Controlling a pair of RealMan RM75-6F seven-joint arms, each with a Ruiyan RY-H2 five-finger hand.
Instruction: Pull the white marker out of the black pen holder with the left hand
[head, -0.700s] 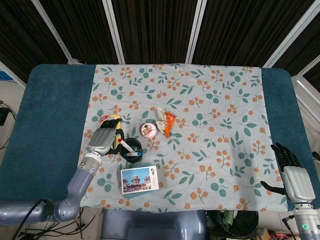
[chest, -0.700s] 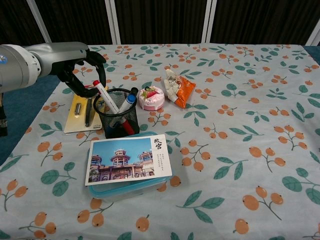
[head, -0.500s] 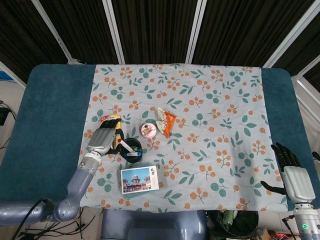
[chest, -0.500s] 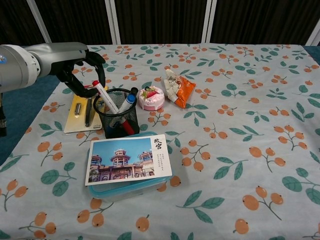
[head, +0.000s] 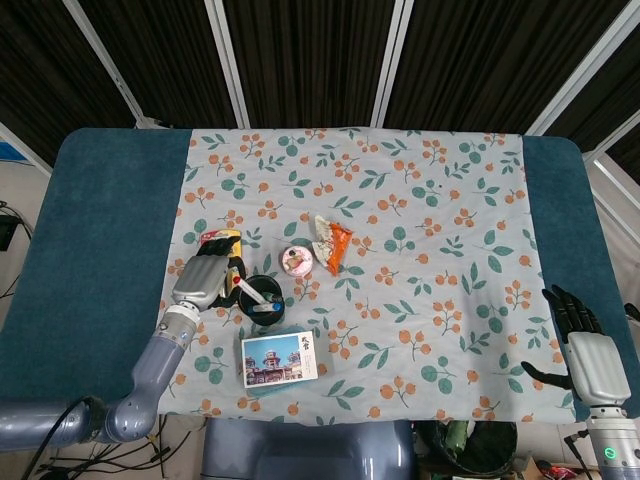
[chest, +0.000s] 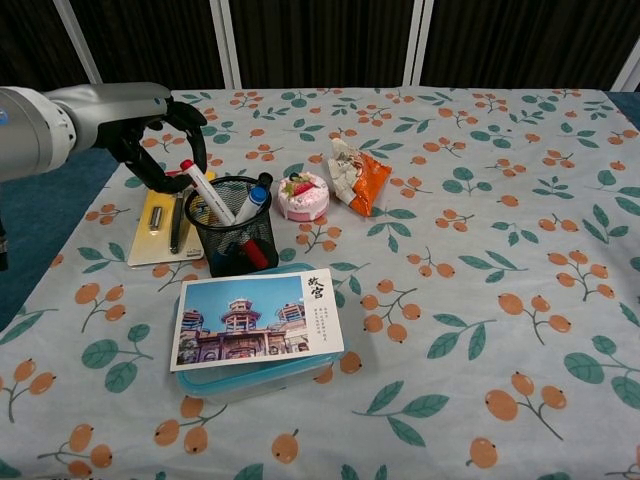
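Black fingers (chest: 165, 150) around slim white marker (chest: 208, 192) in mesh holder (chest: 232, 240)

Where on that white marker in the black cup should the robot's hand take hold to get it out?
Probably the upper end by the red cap: the white marker leans left out of the black pen holder, its lower part buried inside the mesh. The left hand fits best coming from the left, closing across the bare barrel, then drawing up along the tilt.

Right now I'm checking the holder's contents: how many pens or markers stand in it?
4 visible in the black pen holder: the white marker leaning left toward the left hand, a blue-capped pen to its right, a black-capped one behind that, and a red one low inside the mesh. More may be hidden inside.
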